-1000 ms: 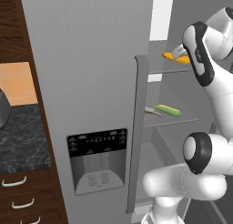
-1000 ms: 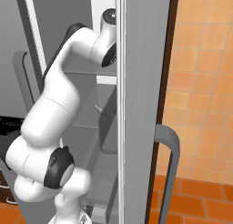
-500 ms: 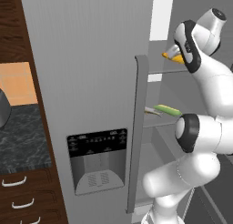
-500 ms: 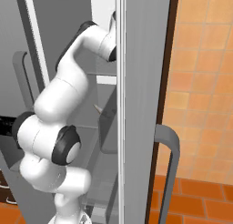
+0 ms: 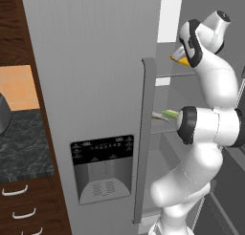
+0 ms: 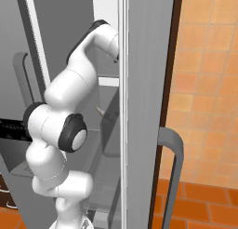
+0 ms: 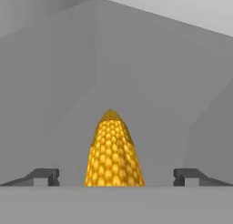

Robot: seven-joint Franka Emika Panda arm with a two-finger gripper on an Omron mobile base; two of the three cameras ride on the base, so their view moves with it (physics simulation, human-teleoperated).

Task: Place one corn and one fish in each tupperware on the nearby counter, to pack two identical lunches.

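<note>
**Yellow cob lined up between spread pincer tips inside the fridge**

Yellow-orange kernels sit at the lower centre of the hand view: the plain corn (image 7: 113,150) lies end-on to the camera, its pointed tip toward the upper middle of the frame, on a grey fridge shelf (image 7: 150,104). The pincer (image 7: 116,176) is spread wide, one dark tip at lower left and the other at lower right, with the cob between them and touching neither. Nothing is held.

In the left base view the arm reaches to the upper right of the frame, into the open fridge past the grey door (image 5: 95,86), and the same corn shows as a yellow sliver just beside the wrist on the upper shelf. A second cob, the husked corn (image 5: 167,114), lies on the shelf below, near the centre right. A strip of the marbled desk (image 5: 21,143) shows at the left edge, close beside the fridge.

The step in hand looks like the first pick. To do it well, keep the cob centred between the tips, advance along its length until the tips flank the thick middle rather than the tapered end, then close across the width. The cob is round and may roll, so closing should be slow and square; lift straight before withdrawing, to clear the shelf and the door edge.
</note>
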